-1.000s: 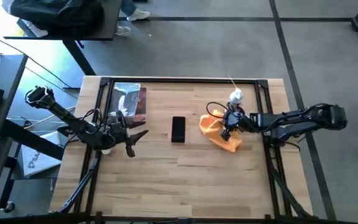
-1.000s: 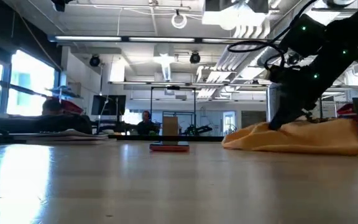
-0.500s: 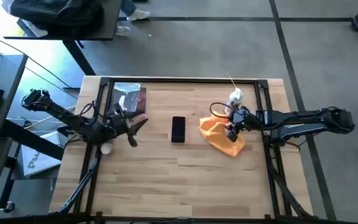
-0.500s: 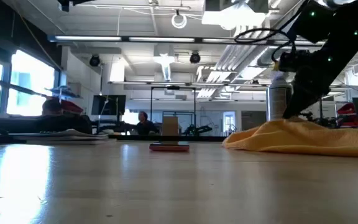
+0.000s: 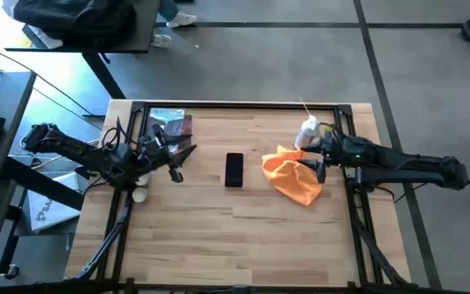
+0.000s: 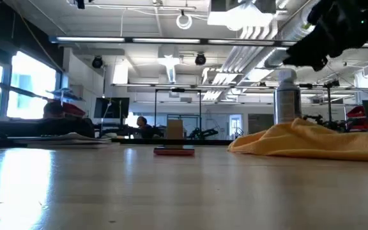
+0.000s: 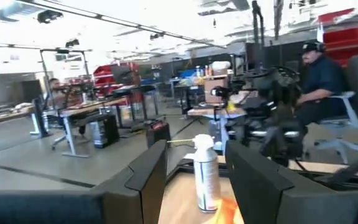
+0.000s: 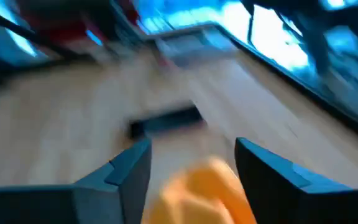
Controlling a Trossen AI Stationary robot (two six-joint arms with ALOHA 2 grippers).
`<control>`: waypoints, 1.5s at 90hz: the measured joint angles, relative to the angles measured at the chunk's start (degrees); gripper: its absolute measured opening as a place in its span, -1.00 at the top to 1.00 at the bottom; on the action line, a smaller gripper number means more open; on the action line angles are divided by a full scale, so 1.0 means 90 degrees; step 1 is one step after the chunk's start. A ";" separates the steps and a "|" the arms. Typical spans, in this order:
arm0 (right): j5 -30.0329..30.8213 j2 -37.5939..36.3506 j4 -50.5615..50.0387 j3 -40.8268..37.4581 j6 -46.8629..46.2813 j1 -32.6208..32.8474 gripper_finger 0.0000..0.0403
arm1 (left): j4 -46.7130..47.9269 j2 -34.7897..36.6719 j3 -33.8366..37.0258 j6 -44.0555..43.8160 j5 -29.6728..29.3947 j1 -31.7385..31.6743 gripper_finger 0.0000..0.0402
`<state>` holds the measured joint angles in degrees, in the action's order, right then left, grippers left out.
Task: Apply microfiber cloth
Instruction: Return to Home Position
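A: Where is the microfiber cloth?
B: It lies crumpled on the worktop near the right edge, right of the black phone.
A: And the grippers?
B: The right gripper hovers over the cloth, spread open and empty. The left gripper is near the left edge, also open.

Table top: pale wood planks, smooth, satin sheen at low angle. Frame rail: black metal, matt. Microfiber cloth: orange-yellow fabric, soft, matt. Phone: black, smooth; can't judge gloss. Packet: silvery, shiny, crinkled, brown edge. Spray can: dull metal body, white plastic top. My left gripper and right gripper: dark, matt, plastic-looking.
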<state>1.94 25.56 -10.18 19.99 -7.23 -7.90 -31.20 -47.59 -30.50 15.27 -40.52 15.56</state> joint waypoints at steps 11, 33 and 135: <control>-0.0100 -0.0594 0.0706 -0.0641 0.0076 0.0002 0.30 | 0.0021 0.0005 0.0000 -0.0017 -0.0035 -0.0067 0.28; -0.0156 -0.1726 0.1096 -0.1257 0.0259 0.0314 0.81 | 0.0485 0.0178 0.0000 0.0026 -0.0557 -0.0062 0.28; 0.0150 -0.2676 0.1299 -0.2161 0.0808 0.1421 1.00 | 0.3950 0.2354 0.0012 -0.1141 0.0806 0.1423 0.30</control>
<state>3.29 1.48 1.52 0.54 0.04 4.89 4.35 -26.40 -30.39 5.00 -33.27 28.37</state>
